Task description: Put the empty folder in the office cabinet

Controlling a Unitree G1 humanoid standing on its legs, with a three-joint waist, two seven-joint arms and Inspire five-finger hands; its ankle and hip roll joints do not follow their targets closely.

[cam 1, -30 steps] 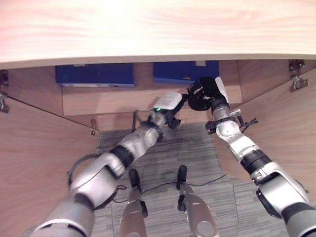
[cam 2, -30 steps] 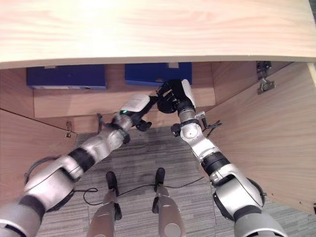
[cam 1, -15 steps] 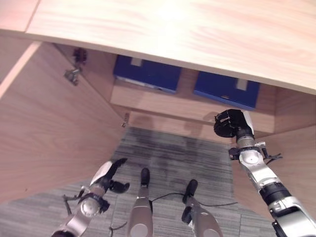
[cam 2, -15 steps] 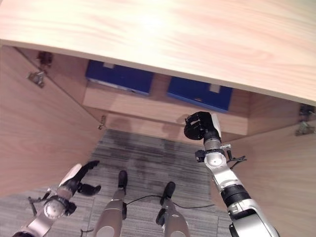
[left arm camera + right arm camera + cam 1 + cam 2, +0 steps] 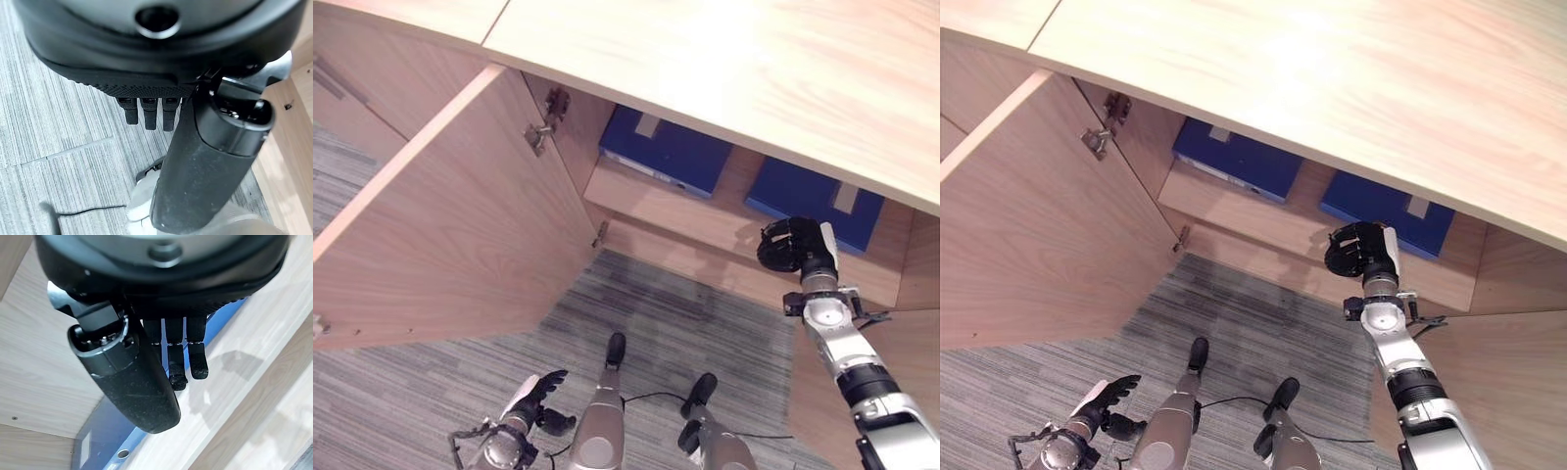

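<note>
Folder [image 5: 815, 199] half-hidden under cabinet top [image 5: 724, 69]; both robot hands relaxed, empty.

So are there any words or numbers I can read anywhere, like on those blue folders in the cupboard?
No text can be read anywhere in these pictures.
Left blue folder lying on the wooden cabinet shelf: a pale label patch, too small to read.
Right blue folder on the same shelf: a pale label patch, also too small to read.
Open wooden cabinet door: plain wood, no writing.
Grey striped carpet floor: no writing.
</note>
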